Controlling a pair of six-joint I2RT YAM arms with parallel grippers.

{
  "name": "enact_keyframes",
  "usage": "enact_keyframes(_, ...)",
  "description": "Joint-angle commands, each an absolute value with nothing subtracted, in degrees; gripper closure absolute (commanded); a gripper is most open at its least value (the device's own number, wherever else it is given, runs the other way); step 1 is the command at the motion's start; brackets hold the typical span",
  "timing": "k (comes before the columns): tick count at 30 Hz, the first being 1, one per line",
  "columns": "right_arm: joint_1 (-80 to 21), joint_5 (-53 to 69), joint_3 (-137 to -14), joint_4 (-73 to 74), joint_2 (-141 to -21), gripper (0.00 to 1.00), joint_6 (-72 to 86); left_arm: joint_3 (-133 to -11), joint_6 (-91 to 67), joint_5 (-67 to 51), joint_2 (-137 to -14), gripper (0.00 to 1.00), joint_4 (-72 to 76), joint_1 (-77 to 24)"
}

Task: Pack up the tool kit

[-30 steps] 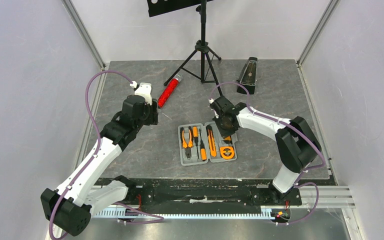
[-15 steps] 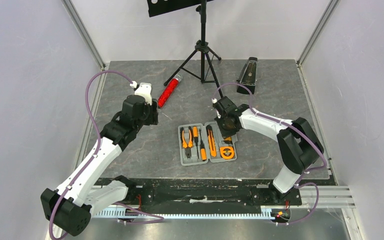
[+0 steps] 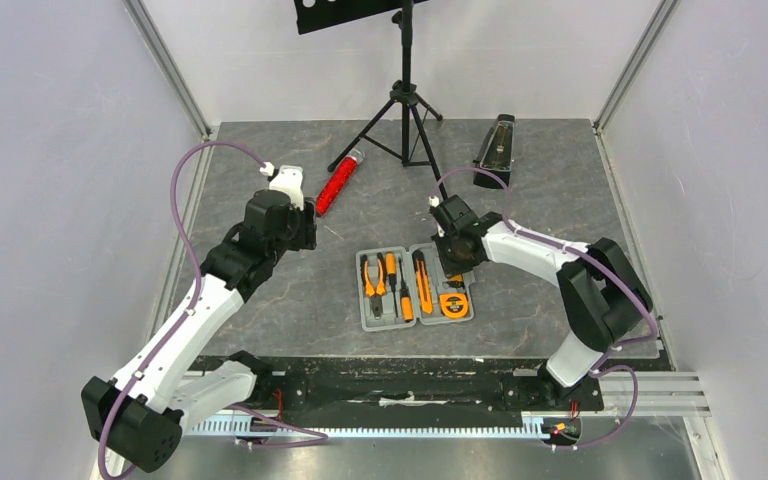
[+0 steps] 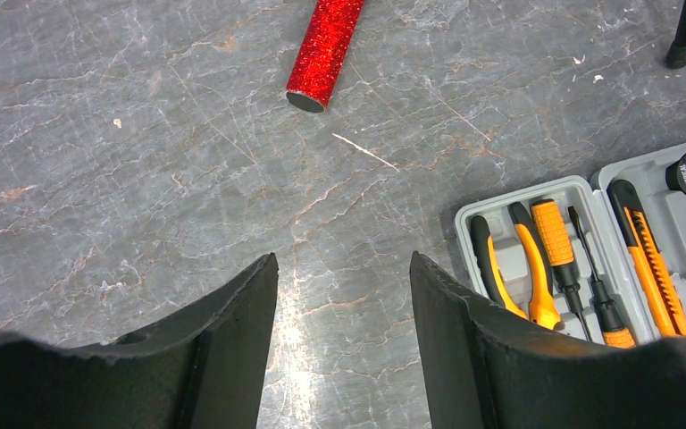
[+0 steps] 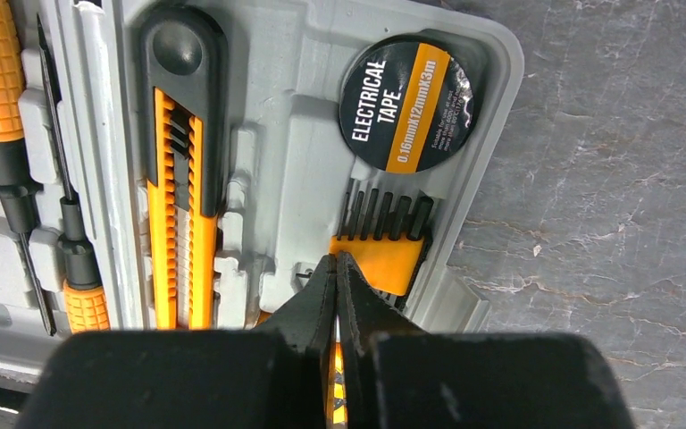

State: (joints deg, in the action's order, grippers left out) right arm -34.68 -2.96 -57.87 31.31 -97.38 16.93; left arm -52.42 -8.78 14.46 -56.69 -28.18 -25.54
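- We judge the case (image 5: 308, 170) light, stiff and rather slick, being moulded grey plastic hinged down the middle; the best hold looks to be the thin outer rim of one half, so that it can fold over the other.
- The tools seem small, rigid and light; pressed into their recesses they may stay put, yet a loose one could drop out as a half swings over.
- The case lies open and flat on the worktop (image 4: 98, 179), both halves facing up; pliers (image 4: 518, 268) and screwdrivers (image 4: 558, 237) fill its left half; a knife (image 5: 183, 179), a black roll of electrical tape (image 5: 406, 103) and an orange bit holder (image 5: 384, 259) sit in its right half.
- Everything inside is orange and black against the pale grey.
- The right claw (image 5: 335, 273) hangs directly above the case's right half, clenched; its tips meet over the bit holder, with nothing between them that we can see.
- The left claw (image 4: 341, 268) stands released and empty over bare worktop just left of the case; a red glittery cylinder (image 4: 326, 45) lies beyond the case's far-left corner.
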Motion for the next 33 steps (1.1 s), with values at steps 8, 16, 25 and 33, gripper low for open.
enact_keyframes(8, -34.9, -6.8, -45.0, 33.7, -113.6, 1.00, 18.5, -52.4, -6.7, 14.2, -55.7, 0.37, -26.1, -25.7)
enact_keyframes(16, -37.8, -7.6, -46.5, 34.4, -119.8, 1.00, 19.0, -52.3, -6.7, 14.4, -55.2, 0.38, -26.1, -25.7)
enact_keyframes(25, -39.2, -7.9, -48.3, 35.1, -122.6, 1.00, 18.6, -52.3, -6.7, 14.5, -54.8, 0.37, -26.2, -25.7)
enact_keyframes(33, -38.9, -5.6, -63.4, 37.2, -110.0, 0.98, 16.5, -52.7, -7.4, 12.8, -55.6, 0.37, -26.0, -25.7)
